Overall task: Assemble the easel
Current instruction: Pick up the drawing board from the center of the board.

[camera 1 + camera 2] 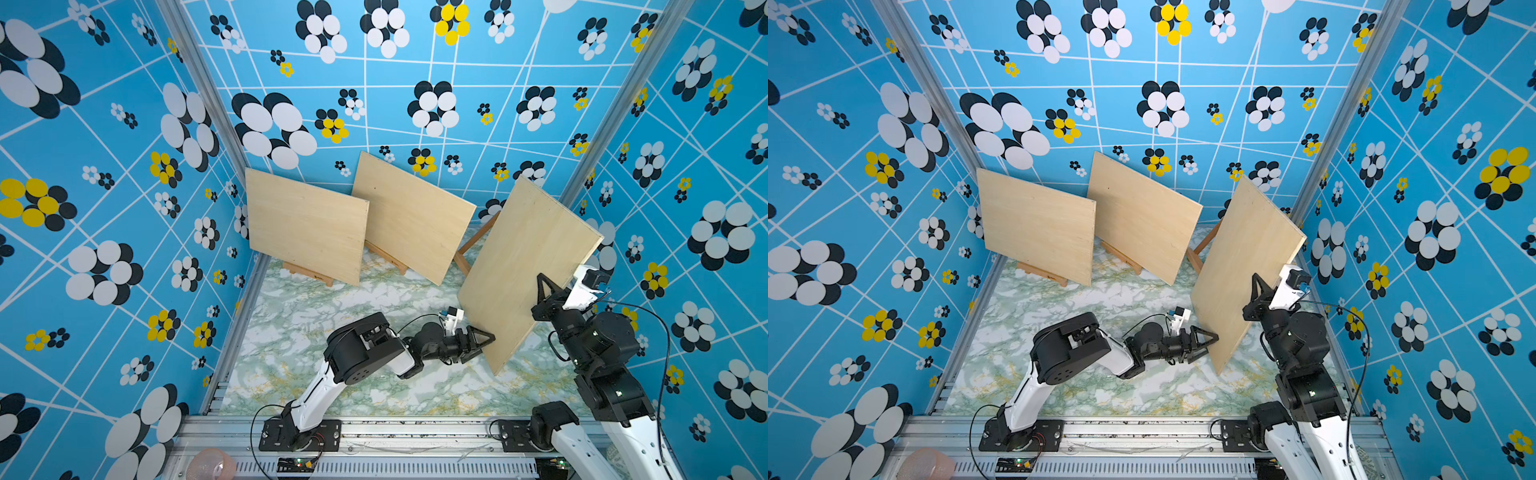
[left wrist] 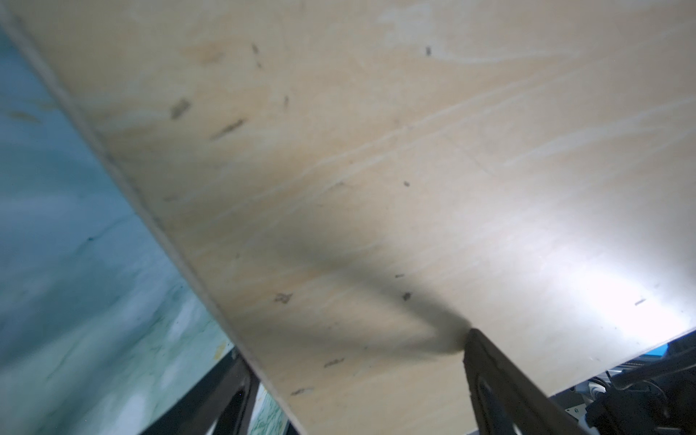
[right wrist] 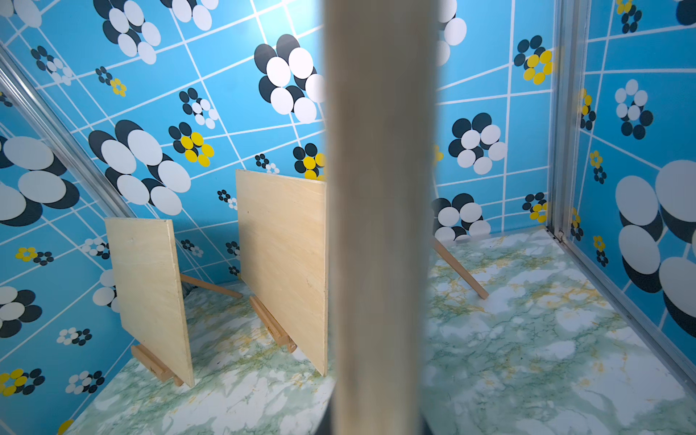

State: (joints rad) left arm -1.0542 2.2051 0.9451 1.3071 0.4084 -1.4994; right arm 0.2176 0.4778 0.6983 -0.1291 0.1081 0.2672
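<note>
A pale plywood board hangs tilted above the right of the table. My right gripper is shut on its right edge, which fills the middle of the right wrist view as a blurred strip. My left gripper is open at the board's lower left edge, one finger on the near face and the other partly hidden behind. A bare wooden easel stands behind the held board, mostly hidden.
Two more boards lean on small wooden easels at the back left and back middle. Blue patterned walls close in three sides. A pink object lies by the front rail.
</note>
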